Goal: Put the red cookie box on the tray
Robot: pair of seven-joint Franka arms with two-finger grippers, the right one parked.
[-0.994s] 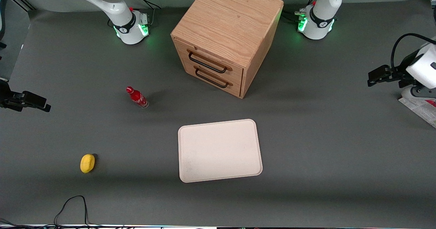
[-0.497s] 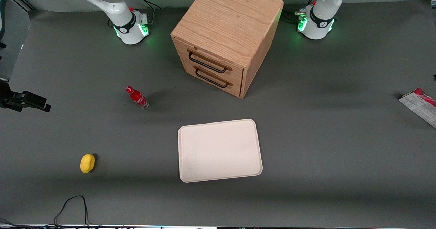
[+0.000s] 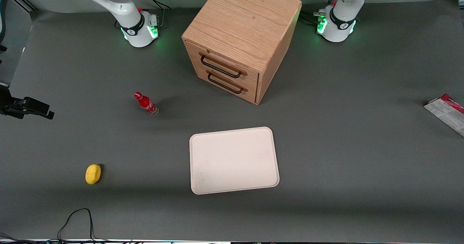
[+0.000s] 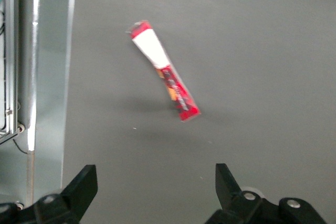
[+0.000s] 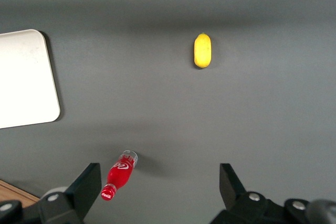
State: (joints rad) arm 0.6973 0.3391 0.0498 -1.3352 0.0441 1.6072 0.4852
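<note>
Grey matting lay bare under my gripper (image 4: 152,190), fingers apart above the red cookie box (image 4: 165,77); squaring to its slant seemed wise.

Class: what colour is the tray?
Cream-white tray, clearest in the front view; the open gripper hangs above the box.

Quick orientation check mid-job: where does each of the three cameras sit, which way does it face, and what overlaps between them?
Front view: high, facing both arm bases, looking down on the table, tray, drawer cabinet and red cookie box at the working arm's end.
Left wrist view: on the working arm, looking down past its open end effector, raised above the cookie box.
Right wrist view: on the parked arm, looking down at the bottle, lemon and tray corner.
Shared: front and left wrist views both show the box.
</note>
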